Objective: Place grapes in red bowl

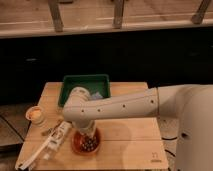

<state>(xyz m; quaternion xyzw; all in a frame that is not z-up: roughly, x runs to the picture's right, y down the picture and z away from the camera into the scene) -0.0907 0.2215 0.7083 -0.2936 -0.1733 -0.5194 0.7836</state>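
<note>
- Where my arm [120, 106] comes in from the right, bends at the elbow and drops toward the front of the bench [131, 146], the end effector [85, 134] hangs directly over the red bowl [77, 149], low at the level of its rim.
- End effector state: I cannot tell whether it is released, clenched or grasping, since my wrist and forearm housing cover it from this view.
- Grapes [90, 144]: a dark, lumpy cluster shows inside the red bowl, immediately beneath the end effector. I cannot tell whether the cluster rests on the bowl's floor or is held just above it.
- Red bowl: upright on the bench, near the front edge and left of centre. Its front and side rim are in sight, while the rear rim is covered by my wrist.
- White long object [49, 146]: lies flat on the bench on a diagonal, its upper end just beside the bowl's left side and its lower end toward the front left corner. Its kind is unclear.
- Pale cup [36, 114]: stands near the left edge of the bench, well apart from the bowl.
- Green tray [85, 80]: rectangular, at the rear of the bench behind my elbow, which covers its front edge. Something pale lies in its right front part, but I cannot identify it.
</note>
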